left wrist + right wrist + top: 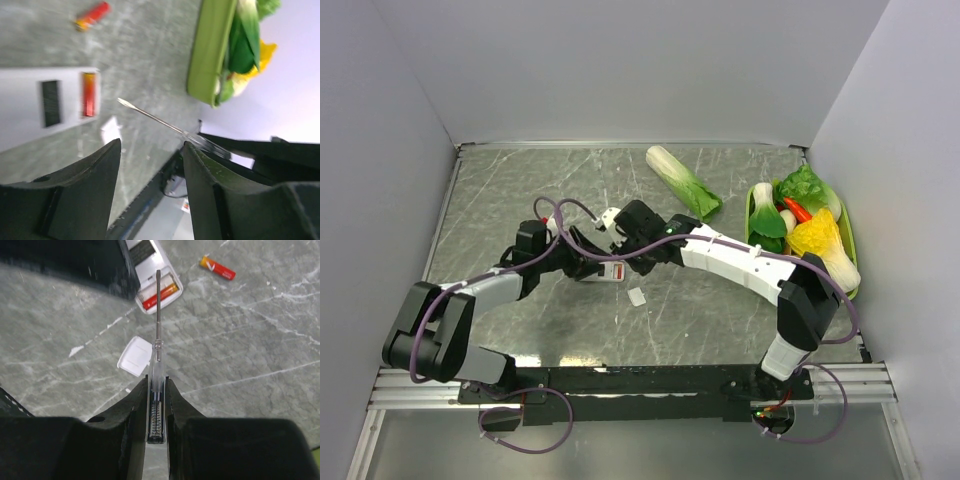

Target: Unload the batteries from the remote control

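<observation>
The white remote control lies at mid-table with its battery bay open. One red battery sits in the bay and also shows in the left wrist view. The second battery lies loose on the table beside the remote. My right gripper is shut on a clear-handled screwdriver, whose tip is over the bay. My left gripper is open and empty, close beside the remote. The white cover piece lies on the table near the remote.
A green tray of vegetables, with a red chili in it, stands at the right edge. A napa cabbage lies at the back. Both arms meet close together over the remote.
</observation>
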`<state>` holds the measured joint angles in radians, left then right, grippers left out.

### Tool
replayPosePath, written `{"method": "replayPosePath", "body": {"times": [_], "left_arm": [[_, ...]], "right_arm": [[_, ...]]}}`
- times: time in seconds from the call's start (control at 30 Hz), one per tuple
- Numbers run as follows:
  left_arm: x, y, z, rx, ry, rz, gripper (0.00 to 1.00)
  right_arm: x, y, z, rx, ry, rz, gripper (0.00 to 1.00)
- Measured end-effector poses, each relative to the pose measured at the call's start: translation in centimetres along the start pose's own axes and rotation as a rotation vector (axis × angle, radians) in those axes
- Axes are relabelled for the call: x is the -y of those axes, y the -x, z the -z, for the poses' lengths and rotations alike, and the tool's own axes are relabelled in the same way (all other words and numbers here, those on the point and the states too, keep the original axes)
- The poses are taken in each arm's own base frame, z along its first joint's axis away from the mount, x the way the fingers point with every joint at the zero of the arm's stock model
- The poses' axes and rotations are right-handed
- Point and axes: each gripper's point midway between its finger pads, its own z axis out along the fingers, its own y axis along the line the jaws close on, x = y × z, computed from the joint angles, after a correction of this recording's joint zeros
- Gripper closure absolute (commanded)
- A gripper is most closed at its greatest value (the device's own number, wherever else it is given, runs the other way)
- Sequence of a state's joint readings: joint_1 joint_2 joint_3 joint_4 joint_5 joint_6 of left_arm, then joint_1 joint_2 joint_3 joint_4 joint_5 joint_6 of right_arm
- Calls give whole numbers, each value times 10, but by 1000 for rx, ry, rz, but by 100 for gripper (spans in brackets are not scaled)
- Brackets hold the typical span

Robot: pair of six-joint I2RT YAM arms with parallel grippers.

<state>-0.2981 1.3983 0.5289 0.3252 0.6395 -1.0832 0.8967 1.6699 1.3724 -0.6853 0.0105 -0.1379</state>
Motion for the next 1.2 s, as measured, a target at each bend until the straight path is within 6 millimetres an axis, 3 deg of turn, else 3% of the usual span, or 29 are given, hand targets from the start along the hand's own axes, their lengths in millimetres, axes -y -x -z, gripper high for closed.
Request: {"method": "replayPosePath", "body": {"times": [0.2,0.53,0.77,0.9,0.97,1.07,1.17,1.2], "left_arm": [[21,-15,-6,-45,-62,29,44],[21,-25,-16,-69,-49,111,49],[22,-18,-20,-35,-47,159,67],[25,-15,-20,-24,-48,186,57],[25,-14,-21,-18,-47,206,57],[26,-12,-21,-9,-48,221,64],[29,-10,-20,3,-51,238,84],[32,-7,-20,13,-56,251,95]], "right_arm": [[-1,10,-5,54,-4,-45,100],[-7,14,-8,102,22,-82,100],[-10,15,-7,109,39,-95,100],[-12,17,-7,117,50,-97,100],[-12,21,-5,134,52,-101,100],[-13,24,-2,159,55,-113,100],[-15,24,0,173,63,-121,100],[-15,24,0,176,61,-126,96]]}}
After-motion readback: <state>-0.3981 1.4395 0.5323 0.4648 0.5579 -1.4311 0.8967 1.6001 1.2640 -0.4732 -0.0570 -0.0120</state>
